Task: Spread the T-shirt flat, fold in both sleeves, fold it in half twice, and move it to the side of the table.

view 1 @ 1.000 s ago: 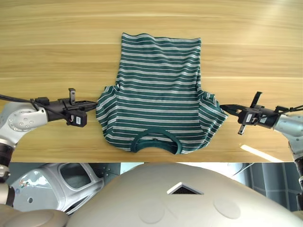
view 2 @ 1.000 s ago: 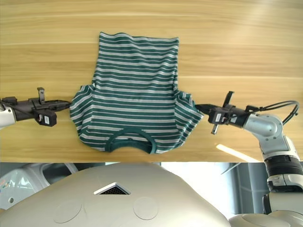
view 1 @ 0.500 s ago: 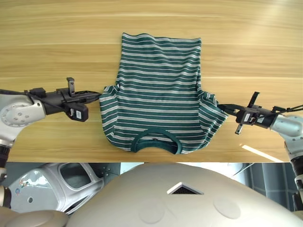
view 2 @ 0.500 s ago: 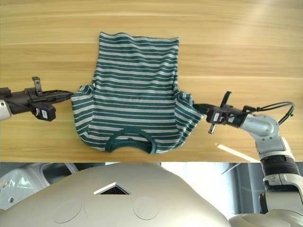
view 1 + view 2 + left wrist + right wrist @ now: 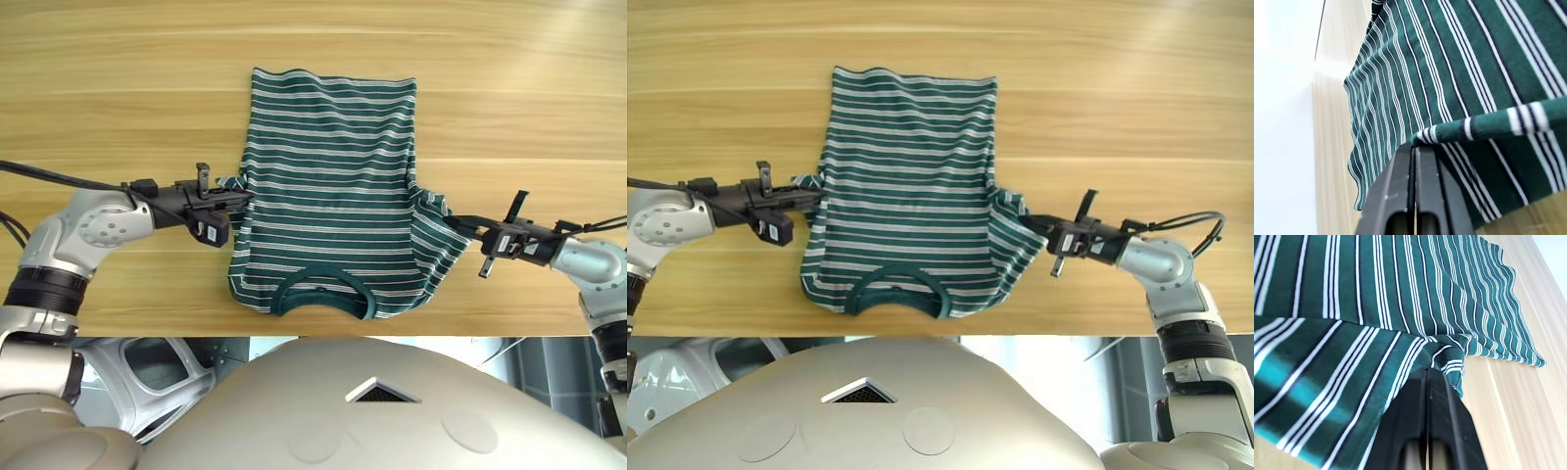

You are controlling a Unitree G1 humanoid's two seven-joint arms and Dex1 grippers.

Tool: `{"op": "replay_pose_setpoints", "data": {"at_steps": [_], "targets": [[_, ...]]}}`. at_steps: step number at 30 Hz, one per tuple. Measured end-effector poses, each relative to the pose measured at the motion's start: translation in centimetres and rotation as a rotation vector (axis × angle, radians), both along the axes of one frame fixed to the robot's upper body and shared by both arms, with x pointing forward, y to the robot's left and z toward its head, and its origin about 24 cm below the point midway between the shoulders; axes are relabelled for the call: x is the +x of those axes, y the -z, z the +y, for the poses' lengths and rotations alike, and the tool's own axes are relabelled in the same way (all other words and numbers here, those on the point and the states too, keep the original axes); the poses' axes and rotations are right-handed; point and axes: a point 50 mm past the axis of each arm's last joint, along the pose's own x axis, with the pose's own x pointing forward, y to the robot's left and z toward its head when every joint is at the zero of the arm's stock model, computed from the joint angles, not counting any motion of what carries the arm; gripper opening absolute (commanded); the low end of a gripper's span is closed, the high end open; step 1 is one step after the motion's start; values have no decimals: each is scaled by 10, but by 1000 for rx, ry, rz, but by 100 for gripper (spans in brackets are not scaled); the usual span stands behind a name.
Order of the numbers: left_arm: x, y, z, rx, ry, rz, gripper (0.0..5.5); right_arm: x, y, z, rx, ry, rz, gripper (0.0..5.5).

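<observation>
Folding stage: sleeves, we judge.
Left claw (image 5: 240, 198): clamped on left sleeve (image 5: 1488, 125), held above shirt (image 5: 328, 196) to tuck inward.
Right claw (image 5: 460, 223): clamped on right sleeve (image 5: 436, 233) hem, same purpose.

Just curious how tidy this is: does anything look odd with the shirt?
Yes. The shirt is lopsided: its left sleeve is pulled in over the body, while the right sleeve sticks out sideways.

A light wooden table (image 5: 98, 78) with long horizontal grain spans the frame from left to right. A soft sheen lies on it at the upper right. Below its near edge, lower right, a grey-blue floor (image 5: 558, 377) shows.
</observation>
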Motion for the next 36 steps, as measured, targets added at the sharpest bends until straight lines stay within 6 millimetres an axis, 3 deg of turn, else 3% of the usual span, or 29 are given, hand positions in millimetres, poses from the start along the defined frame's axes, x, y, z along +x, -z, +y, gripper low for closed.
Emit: {"op": "replay_pose_setpoints", "data": {"at_steps": [12, 27, 36], "targets": [[3, -5, -9, -59, 27, -9, 1, 0, 1, 1, 6, 0, 0, 0], [4, 19, -40, -76, 92, 54, 1, -2, 1, 5, 15, -7, -1, 0], [8, 19, -53, -111, 119, 45, 1, -2, 1, 5, 17, -8, 0, 0]]}}
